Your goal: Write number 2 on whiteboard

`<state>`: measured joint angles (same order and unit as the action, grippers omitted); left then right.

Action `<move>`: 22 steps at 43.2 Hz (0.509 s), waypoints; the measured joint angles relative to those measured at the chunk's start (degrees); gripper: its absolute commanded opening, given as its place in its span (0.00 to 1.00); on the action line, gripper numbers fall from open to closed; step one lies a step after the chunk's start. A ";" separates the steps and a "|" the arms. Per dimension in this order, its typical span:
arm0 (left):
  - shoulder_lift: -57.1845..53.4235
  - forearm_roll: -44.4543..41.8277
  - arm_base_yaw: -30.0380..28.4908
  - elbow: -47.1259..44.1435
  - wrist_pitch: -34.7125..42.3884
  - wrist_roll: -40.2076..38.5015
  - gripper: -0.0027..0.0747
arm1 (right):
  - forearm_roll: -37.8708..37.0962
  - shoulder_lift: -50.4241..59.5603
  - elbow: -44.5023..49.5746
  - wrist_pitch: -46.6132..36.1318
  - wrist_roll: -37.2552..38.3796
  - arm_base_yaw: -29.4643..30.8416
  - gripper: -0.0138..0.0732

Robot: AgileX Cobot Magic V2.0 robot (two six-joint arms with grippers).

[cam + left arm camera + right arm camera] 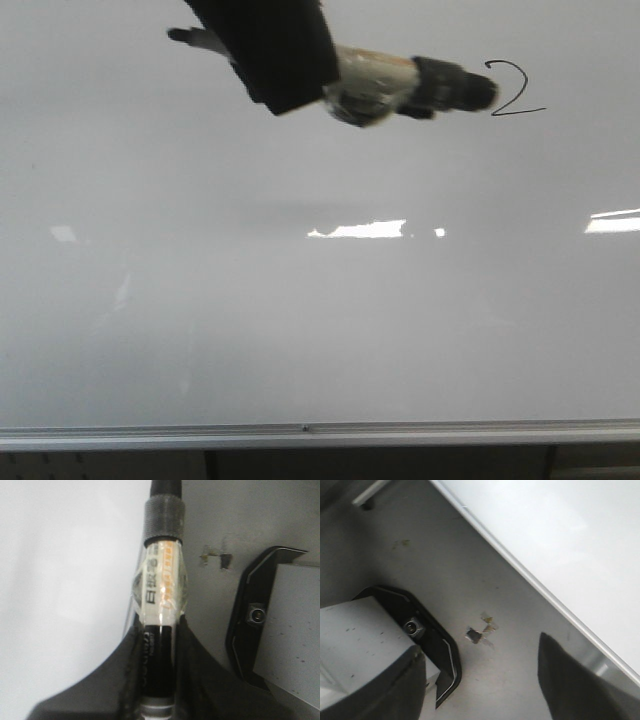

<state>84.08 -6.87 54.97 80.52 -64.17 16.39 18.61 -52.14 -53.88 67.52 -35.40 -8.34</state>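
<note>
Glossy pale whiteboard (pixel 300 330), silver-framed, with a black number 2 (pixel 517 90) on it

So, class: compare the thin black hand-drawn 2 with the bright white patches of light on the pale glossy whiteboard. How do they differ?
The black hand-drawn 2 is dark, thin and curved; the bright white patches are pale, blocky and blurred. The 2 sits high on the pale glossy whiteboard, beside the taped marker's tip; the patches lie lower. Both appear on the whiteboard.

The whiteboard (pixel 560 525) runs diagonally, silver frame edge (pixel 530 580) bordering grey surface.

Left end effector (pixel 275 60) high over board, fingers (pixel 195 675) clamped on marker; right end effector (pixel 480 690) fingers apart.
</note>
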 measured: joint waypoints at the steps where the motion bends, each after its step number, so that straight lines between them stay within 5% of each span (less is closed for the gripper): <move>1: -0.55 -2.58 0.00 0.09 -0.44 -3.06 0.02 | -1.08 0.65 0.00 -0.12 1.65 0.55 0.74; 10: -7.68 -12.73 -4.54 -0.69 -2.79 -18.63 0.02 | -5.36 5.03 0.00 -0.98 5.87 2.33 0.74; 22: -23.49 -13.66 -22.84 -10.93 3.83 -24.19 0.02 | -5.49 5.40 0.00 -1.47 6.74 2.33 0.74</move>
<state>60.59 -20.53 32.13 69.59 -60.34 -7.81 13.12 -46.74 -53.88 66.05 -28.67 -6.00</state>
